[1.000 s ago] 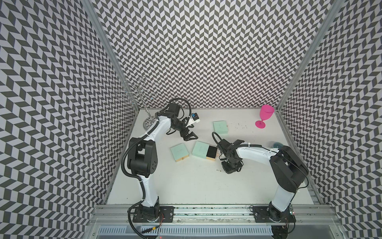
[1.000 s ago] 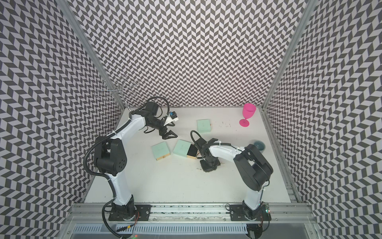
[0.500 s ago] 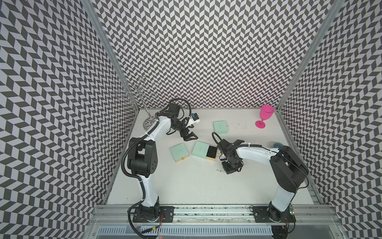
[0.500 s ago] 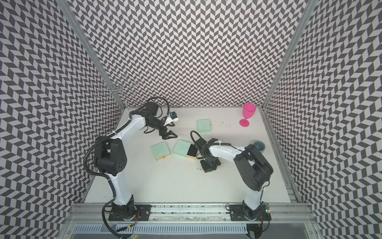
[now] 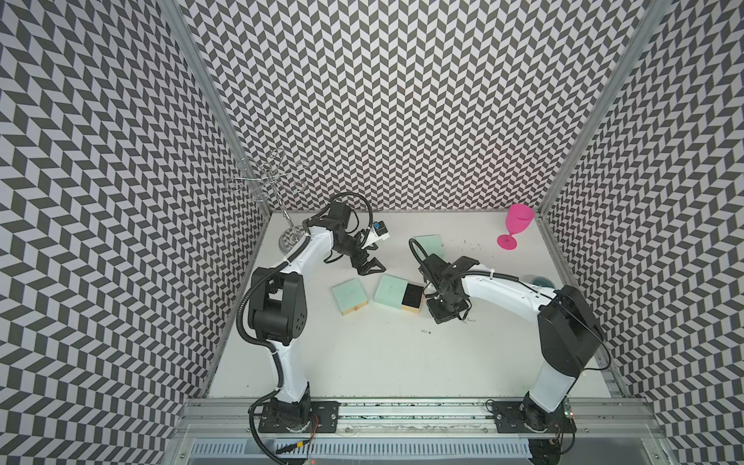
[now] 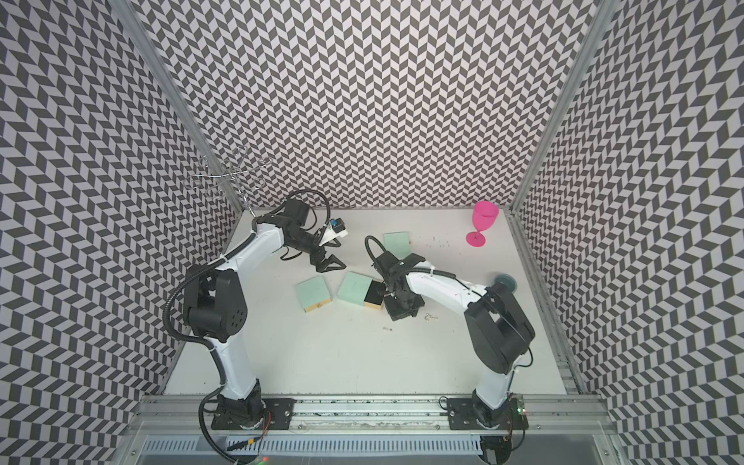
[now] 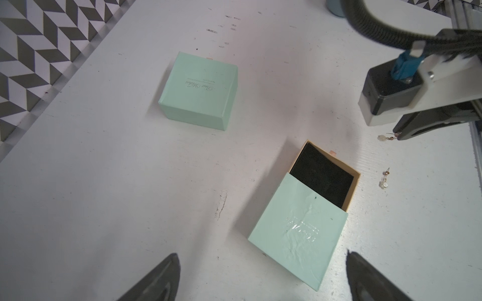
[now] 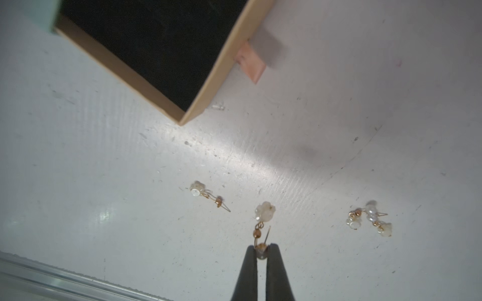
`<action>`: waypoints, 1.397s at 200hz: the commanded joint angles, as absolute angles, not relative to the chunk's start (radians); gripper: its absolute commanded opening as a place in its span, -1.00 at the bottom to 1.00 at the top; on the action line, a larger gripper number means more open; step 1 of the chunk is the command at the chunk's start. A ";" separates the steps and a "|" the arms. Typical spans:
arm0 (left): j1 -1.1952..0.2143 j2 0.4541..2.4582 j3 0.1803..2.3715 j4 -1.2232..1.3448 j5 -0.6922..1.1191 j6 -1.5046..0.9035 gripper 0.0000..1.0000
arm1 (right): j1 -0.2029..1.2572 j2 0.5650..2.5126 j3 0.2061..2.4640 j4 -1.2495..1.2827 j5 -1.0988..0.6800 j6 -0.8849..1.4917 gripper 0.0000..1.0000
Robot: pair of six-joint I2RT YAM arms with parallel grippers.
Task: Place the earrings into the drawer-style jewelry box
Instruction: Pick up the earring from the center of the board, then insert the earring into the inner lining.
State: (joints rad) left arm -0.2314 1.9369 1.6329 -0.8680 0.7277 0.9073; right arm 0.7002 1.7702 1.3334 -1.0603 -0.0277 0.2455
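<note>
Right wrist view: right gripper (image 8: pixel 261 251), clamped on a white-bead earring (image 8: pixel 264 212) extending along its axis, faces the open drawer (image 8: pixel 219 70) near ahead.

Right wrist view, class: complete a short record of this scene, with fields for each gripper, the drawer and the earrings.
right gripper: shut on held earring
left gripper: open, empty
drawer: pulled out, black lining, no earring visible inside
single earring: loose on the table
earring cluster: loose on the table, outside the drawer
</note>
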 commanded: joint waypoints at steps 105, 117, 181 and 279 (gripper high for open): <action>-0.255 1.893 1.612 -0.836 0.727 0.930 0.99 | 0.701 1.995 1.688 -1.141 -0.084 0.131 -0.92; -0.255 1.894 1.615 -0.832 0.726 0.928 0.99 | 0.701 2.014 1.699 -1.126 -0.098 0.125 -0.92; -0.245 1.901 1.605 -0.817 0.719 0.918 0.99 | 0.662 2.170 1.879 -1.138 -0.127 0.079 -0.91; -0.209 1.918 1.613 -0.825 0.727 0.923 0.99 | 0.637 2.241 1.907 -1.163 -0.139 0.046 -0.91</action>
